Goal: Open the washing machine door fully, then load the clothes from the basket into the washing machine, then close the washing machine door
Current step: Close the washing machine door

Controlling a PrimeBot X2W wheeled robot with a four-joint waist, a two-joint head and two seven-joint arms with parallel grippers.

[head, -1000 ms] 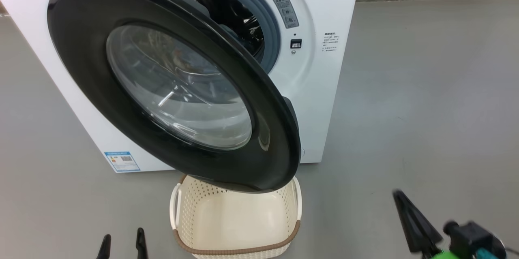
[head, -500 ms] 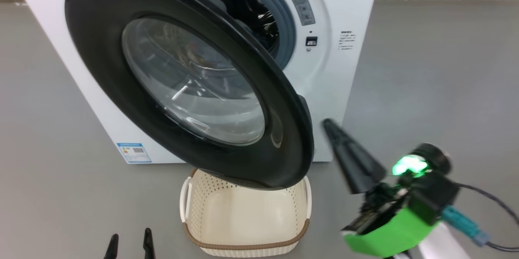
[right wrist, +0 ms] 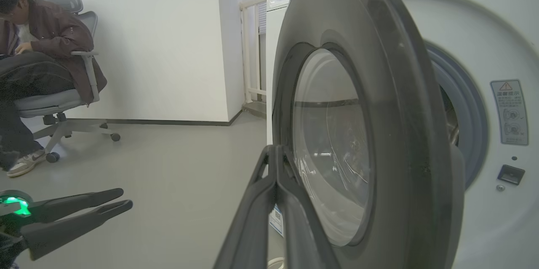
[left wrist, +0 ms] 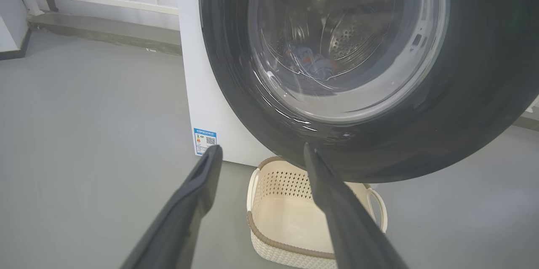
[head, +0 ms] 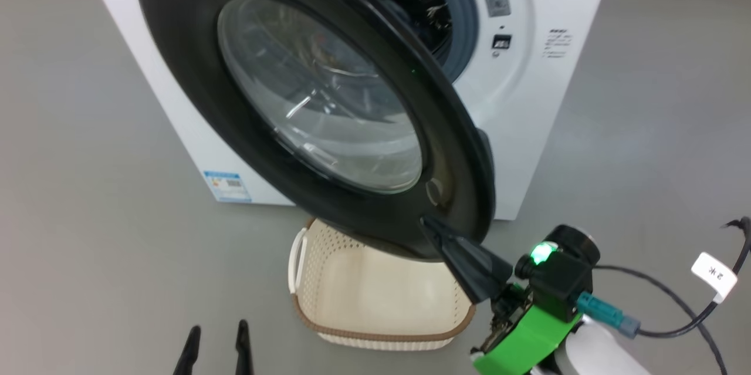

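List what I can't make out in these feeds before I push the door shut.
Contact between right gripper and washing machine door: head view, dark tips merge with the black rim.
Basket far end: head view, hidden by the door.
Clothes: left wrist view, blurred through the door's reflecting window; number unclear.
Blue label: head view, print too small.
Left gripper: head view, cut off by bottom edge.

My left gripper (head: 216, 344) low at my left, two fingers spread wide and pointing up, my right gripper (head: 429, 225) reaching ahead from a green-cuffed wrist (head: 522, 337), fingers pressed together into one point, pale forearm (head: 592, 354) seemingly angled inward
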